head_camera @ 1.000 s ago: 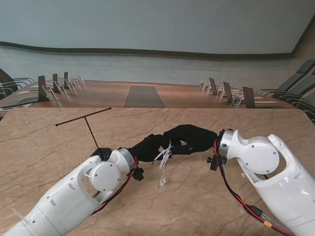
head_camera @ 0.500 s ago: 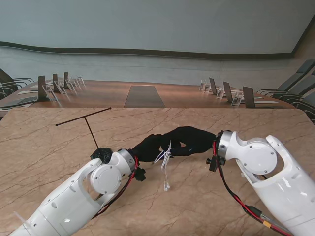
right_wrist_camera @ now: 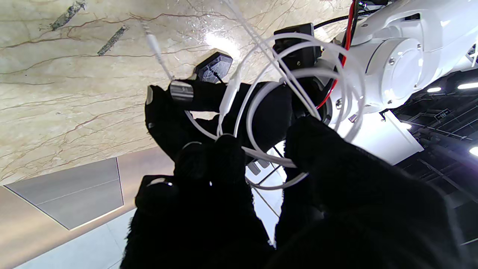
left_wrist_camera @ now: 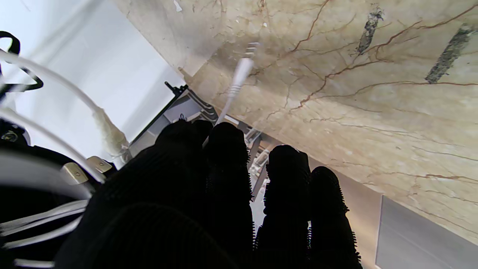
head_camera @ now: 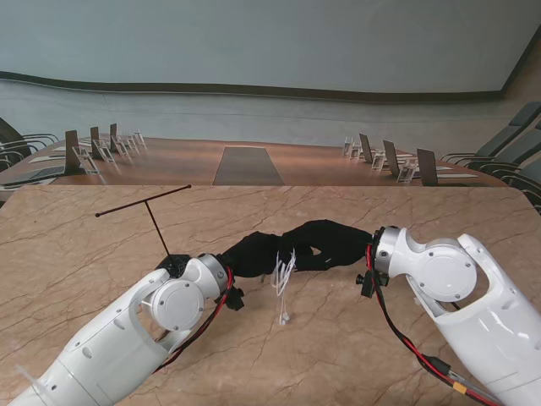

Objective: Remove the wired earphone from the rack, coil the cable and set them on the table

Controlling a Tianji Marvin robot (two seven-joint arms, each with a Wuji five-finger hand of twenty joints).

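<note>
The white wired earphone cable (head_camera: 283, 272) hangs in loops between my two black-gloved hands over the middle of the table, off the rack. My right hand holds the coils, seen as several white loops (right_wrist_camera: 295, 93) in the right wrist view. My right hand (head_camera: 335, 241) pinches the cable (right_wrist_camera: 224, 138) against the left hand (right_wrist_camera: 209, 101). One loose end (head_camera: 285, 318) dangles near the table top. The plug (left_wrist_camera: 242, 73) hangs beyond my left fingers (left_wrist_camera: 227, 179). The rack (head_camera: 145, 203), a thin black T-shaped stand, is bare at the left.
The rack's black base (head_camera: 175, 264) sits right beside my left wrist. A marble table (head_camera: 101, 254) stretches to both sides. Beyond its far edge are a long wooden table (head_camera: 245, 165) and rows of chairs.
The dangling end of the cable has swung slightly and dropped a little lower. Both hands stay together, with the left arm shifted a touch nearer to me.
</note>
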